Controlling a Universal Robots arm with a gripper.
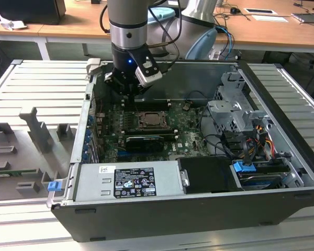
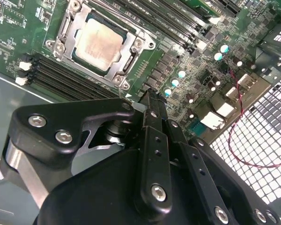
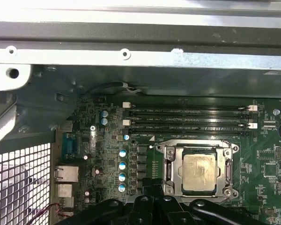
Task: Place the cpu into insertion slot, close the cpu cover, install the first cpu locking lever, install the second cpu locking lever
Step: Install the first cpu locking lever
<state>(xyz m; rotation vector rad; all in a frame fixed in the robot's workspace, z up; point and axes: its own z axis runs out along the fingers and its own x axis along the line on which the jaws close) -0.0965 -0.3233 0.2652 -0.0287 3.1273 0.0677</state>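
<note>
The computer case (image 1: 295,125) lies open on the bench (image 1: 36,89), and the arm hangs over the far side of the motherboard (image 1: 191,140). The gripper (image 1: 126,90) stands just beside the socket, above the board and touching nothing that I can see. In the second wrist view its fingers (image 2: 152,140) run together to one tip, so I judge the gripper (image 2: 148,98) to be narrow and empty.

The cpu (image 3: 199,171) is already seated in the insertion slot; its dull metal top lies flat, as both wrist views show (image 2: 99,43). The cpu cover (image 3: 172,169) appears to lie down around the chip, with the chip showing through the square opening. So the first two steps look done to me. About the two locking levers I cannot be sure: thin metal rods run along the sides of the frame, but whether they are hooked under their catches I cannot tell.

As for writing, there is a white label (image 1: 133,181) with dark print and small marks on the grey box at the near side of the case. Fine white print is also on the green board, too small to read.
</note>
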